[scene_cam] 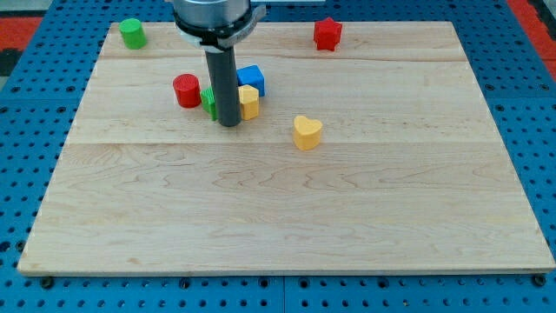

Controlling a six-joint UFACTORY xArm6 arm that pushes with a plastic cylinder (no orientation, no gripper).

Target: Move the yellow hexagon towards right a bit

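The yellow hexagon (249, 102) lies left of the board's middle, toward the view's top, partly hidden behind my rod. My tip (228, 124) rests on the board touching or just off the hexagon's left side. A green block (209, 102) sticks out from behind the rod on its left. A blue block (251, 78) sits just above the hexagon, close to it.
A red cylinder (186, 90) stands left of the green block. A yellow heart (307, 132) lies right and below the hexagon. A green cylinder (132, 33) is at the top left, a red star (327, 34) at the top right. The wooden board (287, 217) lies on blue pegboard.
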